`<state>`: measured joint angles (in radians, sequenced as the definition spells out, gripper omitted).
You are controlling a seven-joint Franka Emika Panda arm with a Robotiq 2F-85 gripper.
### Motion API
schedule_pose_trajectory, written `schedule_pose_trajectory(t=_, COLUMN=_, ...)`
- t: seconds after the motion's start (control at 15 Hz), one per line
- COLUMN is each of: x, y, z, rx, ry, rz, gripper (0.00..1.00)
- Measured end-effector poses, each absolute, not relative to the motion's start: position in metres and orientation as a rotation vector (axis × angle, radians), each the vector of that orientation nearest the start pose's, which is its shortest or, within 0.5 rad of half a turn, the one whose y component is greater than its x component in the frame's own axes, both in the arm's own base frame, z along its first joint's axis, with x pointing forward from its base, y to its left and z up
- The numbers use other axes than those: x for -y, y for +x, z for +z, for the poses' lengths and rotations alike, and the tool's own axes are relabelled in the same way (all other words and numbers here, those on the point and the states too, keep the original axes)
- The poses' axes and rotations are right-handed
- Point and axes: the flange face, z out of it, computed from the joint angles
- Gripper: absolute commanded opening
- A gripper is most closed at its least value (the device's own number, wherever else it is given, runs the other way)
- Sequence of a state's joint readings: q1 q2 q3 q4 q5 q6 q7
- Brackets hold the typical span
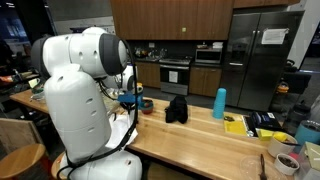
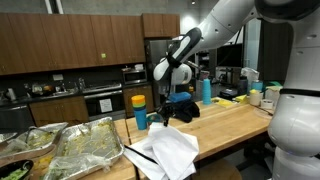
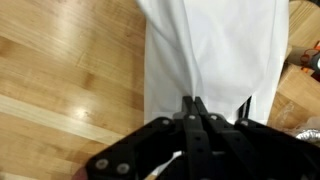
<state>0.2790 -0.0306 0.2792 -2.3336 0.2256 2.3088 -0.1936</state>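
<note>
Under the hand (image 3: 195, 104), pinched white cloth (image 3: 215, 50).

Dark wood cabinets (image 1: 170, 15) line the far wall above a built-in oven (image 1: 175, 72). A tall steel fridge (image 1: 262, 55) stands at far right. The long wooden tabletop (image 1: 200, 135) runs across the near side.

Here's the white cloth (image 3: 215, 50) in the wrist view: soft, matt fabric falling in smooth folds from the pinch of the gripper (image 3: 193, 102), itself matt black and hard-looking. Beneath it is the wooden countertop (image 3: 60, 80), pale planks, smooth with a satin sheen. In an exterior view, crinkled, shiny foil trays (image 2: 70, 145) sit near left, and the arm's shell (image 2: 235, 20) is glossy white plastic.
</note>
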Motion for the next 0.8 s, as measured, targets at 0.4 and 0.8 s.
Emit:
schedule_pose_trajectory(t=0.4, x=-0.283, y=0.407, z=0.35, rx=0.943, ry=-2.839, rz=0.051, gripper=0.0)
schedule_pose_trajectory(t=0.8, x=-0.296, y=0.391, z=0.343, rx=1.007, ry=-2.828, rz=0.078, gripper=0.0)
